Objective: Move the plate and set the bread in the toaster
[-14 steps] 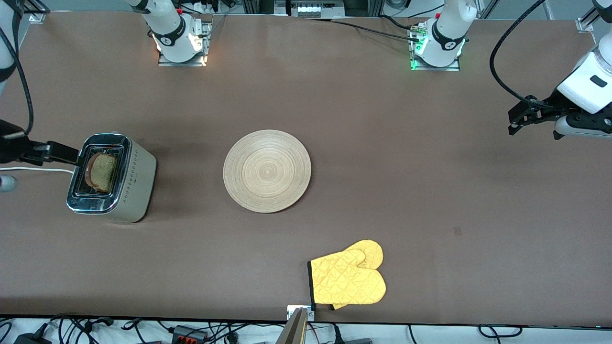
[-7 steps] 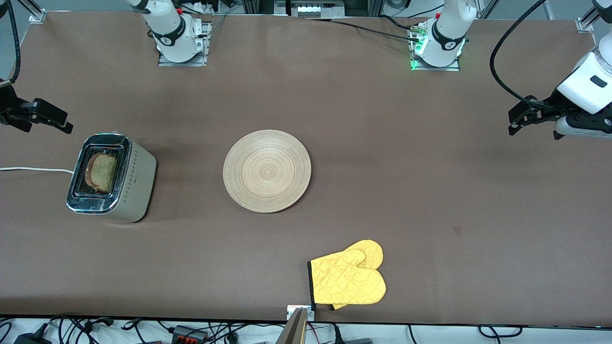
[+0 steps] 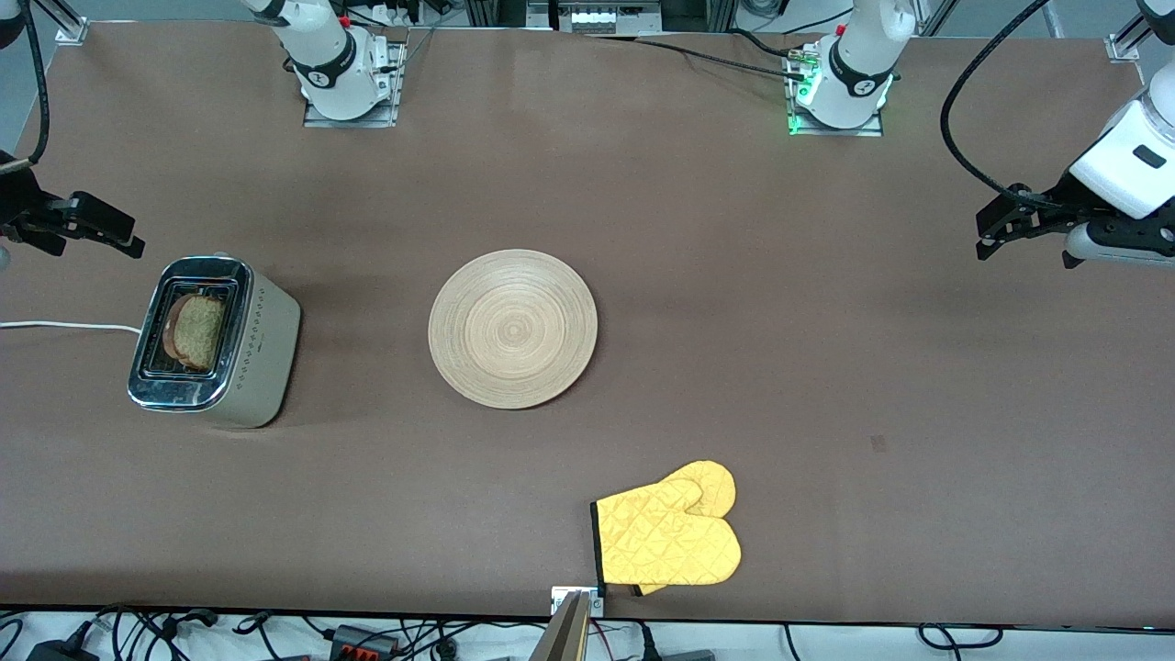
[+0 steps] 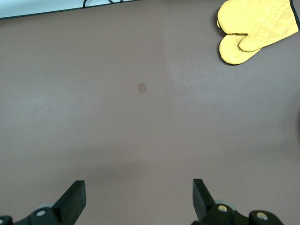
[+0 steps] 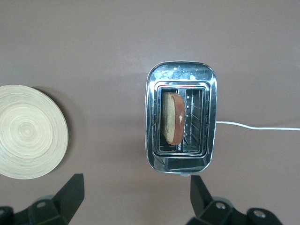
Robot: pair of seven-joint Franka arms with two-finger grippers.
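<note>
So here's what you've got: the bread [image 3: 195,331] sits in one slot of the toaster [image 3: 217,342], leaning a bit, at the right arm's end of the table. Your plate [image 3: 512,328] lies flat mid-table, well apart from the toaster, with nothing on it. The right gripper [image 3: 87,227] hangs in the air just beside the toaster, fingers spread, holding nothing. The left gripper [image 3: 1001,224] waits over bare table at its own end, also spread wide. A yellow oven mitt [image 3: 670,539] lies nearer the front camera than the plate.
</note>
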